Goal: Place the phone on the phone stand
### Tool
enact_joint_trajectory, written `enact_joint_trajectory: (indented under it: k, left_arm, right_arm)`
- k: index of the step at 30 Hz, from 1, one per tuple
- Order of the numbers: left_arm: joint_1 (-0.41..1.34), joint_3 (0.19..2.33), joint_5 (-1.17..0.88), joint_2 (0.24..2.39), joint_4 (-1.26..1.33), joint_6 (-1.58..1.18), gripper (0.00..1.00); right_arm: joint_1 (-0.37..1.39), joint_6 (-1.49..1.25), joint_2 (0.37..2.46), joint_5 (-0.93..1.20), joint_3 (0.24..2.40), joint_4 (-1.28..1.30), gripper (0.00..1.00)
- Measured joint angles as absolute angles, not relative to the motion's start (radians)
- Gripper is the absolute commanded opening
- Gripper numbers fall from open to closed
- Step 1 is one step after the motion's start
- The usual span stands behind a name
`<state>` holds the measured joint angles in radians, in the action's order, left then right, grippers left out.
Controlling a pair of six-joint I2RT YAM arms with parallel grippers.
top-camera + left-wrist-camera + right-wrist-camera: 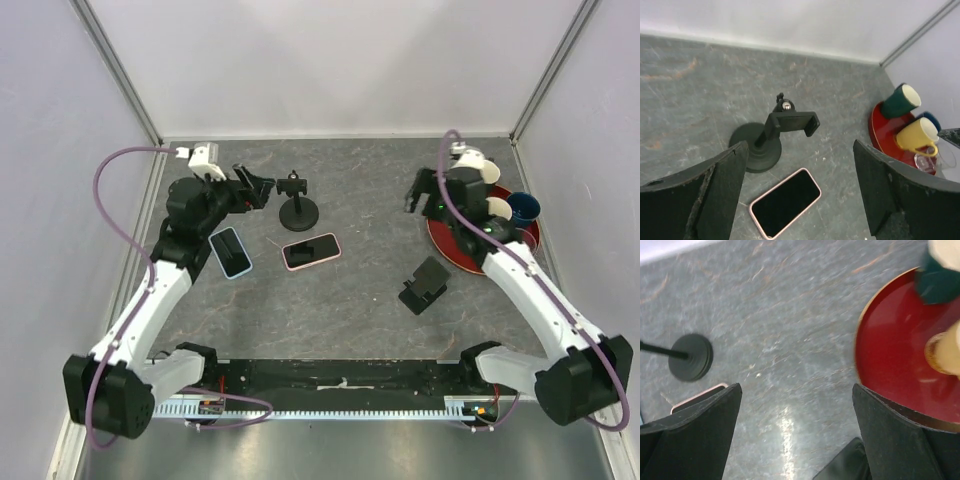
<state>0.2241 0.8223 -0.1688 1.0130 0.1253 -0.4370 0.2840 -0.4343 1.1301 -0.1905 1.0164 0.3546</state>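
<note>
Lying screen-up on the desk (350, 300), the phone (311, 250) sits just near of the phone stand (297, 205). Left pincer (254, 187) and right pincer (418, 192) both hover, fingers spread apart, empty.

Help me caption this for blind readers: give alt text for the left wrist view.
A pink-cased phone lies screen-up on the table before the black disc-based phone stand, framed by the open left gripper. A red tray with mugs sits at right.
</note>
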Motion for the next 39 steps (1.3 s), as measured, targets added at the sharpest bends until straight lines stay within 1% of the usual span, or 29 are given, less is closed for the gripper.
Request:
enact_joint_trajectory:
  k: [2,3,6,8,10,12,19,20,22,25,26,32,36,39]
  left_arm:
    - [0.221,0.879,-0.205,1.09,0.065,-0.438,0.79]
    - [0.22,0.915,-0.223,1.136,0.032,-0.438,0.73]
    - [0.219,1.007,-0.276,1.258,-0.059,-0.434,0.68]
    - [0.219,1.032,-0.297,1.303,-0.098,-0.429,0.68]
    - [0.219,1.035,-0.302,1.327,-0.137,-0.418,0.62]
    - [0.219,1.035,-0.299,1.335,-0.164,-0.402,0.58]
    - [0.238,1.041,-0.263,1.365,-0.189,-0.319,0.57]
    - [0.246,1.043,-0.26,1.374,-0.191,-0.311,0.56]
    - [0.269,1.052,-0.251,1.396,-0.205,-0.296,0.55]
    - [0.294,1.065,-0.232,1.412,-0.242,-0.277,0.57]
    - [0.301,1.075,-0.225,1.416,-0.261,-0.27,0.59]
    - [0.318,1.106,-0.229,1.414,-0.305,-0.245,0.62]
    - [0.344,1.094,-0.237,1.381,-0.289,-0.242,0.58]
    - [0.375,1.06,-0.242,1.33,-0.253,-0.242,0.58]
  right_arm:
    - [0.357,-0.438,1.177,-0.237,1.037,0.368,0.98]
    - [0.393,-0.441,1.206,-0.253,1.05,0.37,0.98]
    - [0.482,-0.446,1.292,-0.284,1.09,0.382,0.98]
    - [0.525,-0.451,1.347,-0.293,1.118,0.384,0.98]
    - [0.572,-0.459,1.406,-0.306,1.148,0.387,0.98]
    - [0.613,-0.469,1.453,-0.314,1.169,0.388,0.98]
    - [0.707,-0.532,1.571,-0.311,1.245,0.4,0.98]
    - [0.712,-0.547,1.577,-0.311,1.251,0.4,0.98]
    - [0.723,-0.578,1.584,-0.313,1.258,0.4,0.98]
    - [0.733,-0.633,1.589,-0.321,1.26,0.402,0.98]
    - [0.736,-0.661,1.589,-0.327,1.26,0.405,0.98]
    - [0.743,-0.854,1.589,-0.356,1.248,0.415,0.98]
    - [0.743,-0.994,1.605,-0.339,1.223,0.419,0.98]
    - [0.753,-1.057,1.655,-0.314,1.221,0.419,0.98]
